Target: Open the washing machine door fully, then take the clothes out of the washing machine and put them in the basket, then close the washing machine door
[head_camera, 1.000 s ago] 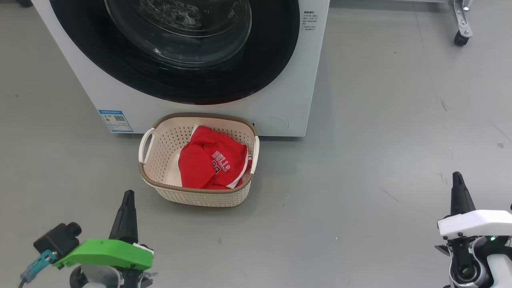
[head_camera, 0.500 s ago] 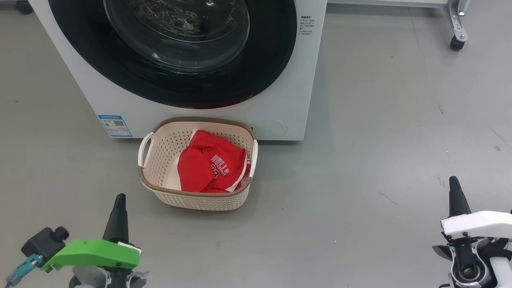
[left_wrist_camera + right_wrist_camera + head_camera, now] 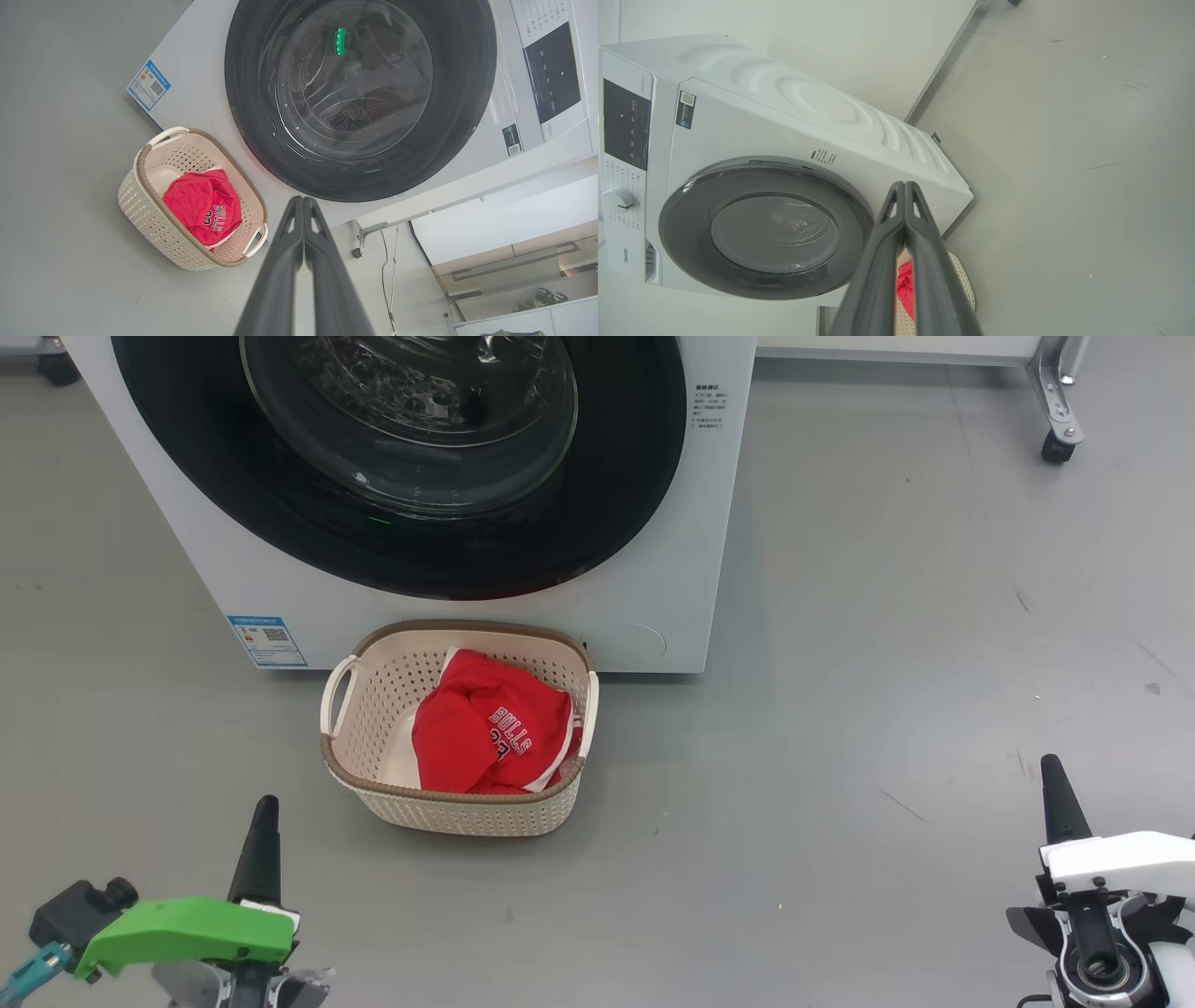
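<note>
Both claws hang low over the grey floor [image 3: 840, 709] and neither holds anything. The left claw [image 3: 264, 814] has its two dark fingers pressed together into one point, with a green cover [image 3: 187, 926] behind them. The right claw [image 3: 1053, 770] is pressed together the same way behind a white cover [image 3: 1120, 854], and its tip points over bare floor.

The basket [image 3: 439, 795] stands on the floor ahead of the left claw and a little toward the right claw's side. It is near the left claw but clear of its tip, and well apart from the right claw. The clothes [image 3: 467, 737] lie inside it as a crumpled red heap with white trim. They are bunched toward the side nearer the right claw, with "BULLS" printed in white on top. The part of the basket bottom toward the left claw's side is bare.

Straight beyond the basket, farther from both claws, stands the washing machine [image 3: 695, 569]. Its lower front panel is just behind the basket's far rim. The washing machine door [image 3: 401, 555] sits flush against the white front, so it is closed, and its black rim rings the bulging glass. Steel perforations of the drum show through the glass. Reflections cloud it, though, so I cannot tell whether anything lies inside. A blue label [image 3: 266, 641] sits at the machine's lower corner, ahead of the left claw. A caster wheel [image 3: 1055, 448] stands on the floor far ahead of the right claw.
</note>
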{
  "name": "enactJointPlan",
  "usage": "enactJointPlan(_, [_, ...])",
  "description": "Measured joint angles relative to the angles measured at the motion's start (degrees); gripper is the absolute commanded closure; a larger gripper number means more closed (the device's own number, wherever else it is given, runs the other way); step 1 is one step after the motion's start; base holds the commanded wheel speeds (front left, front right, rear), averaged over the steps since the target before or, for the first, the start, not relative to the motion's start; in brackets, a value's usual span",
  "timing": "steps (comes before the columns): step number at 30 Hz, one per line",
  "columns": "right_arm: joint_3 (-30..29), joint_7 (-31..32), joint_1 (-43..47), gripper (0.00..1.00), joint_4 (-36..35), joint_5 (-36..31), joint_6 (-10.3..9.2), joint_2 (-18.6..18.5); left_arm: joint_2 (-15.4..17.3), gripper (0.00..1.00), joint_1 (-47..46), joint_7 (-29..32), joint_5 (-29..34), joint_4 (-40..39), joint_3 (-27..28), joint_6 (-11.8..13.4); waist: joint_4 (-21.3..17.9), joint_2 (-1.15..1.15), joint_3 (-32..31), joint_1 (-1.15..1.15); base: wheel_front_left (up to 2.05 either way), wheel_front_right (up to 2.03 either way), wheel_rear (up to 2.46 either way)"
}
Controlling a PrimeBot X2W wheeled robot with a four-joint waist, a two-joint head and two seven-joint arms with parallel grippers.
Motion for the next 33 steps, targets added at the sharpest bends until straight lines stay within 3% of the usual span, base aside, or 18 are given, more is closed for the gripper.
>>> enactJointPlan(33, [-2.5, 5.3, -0.1, 1.00, 1.0, 17.6, 1.01, 2.0, 0.9, 1.00, 0.0, 4.3, -18.9, 1.8, 3.8, -1.9, -0.8, 0.00, -2.0, 0.00, 0.00, 0.00, 0.00])
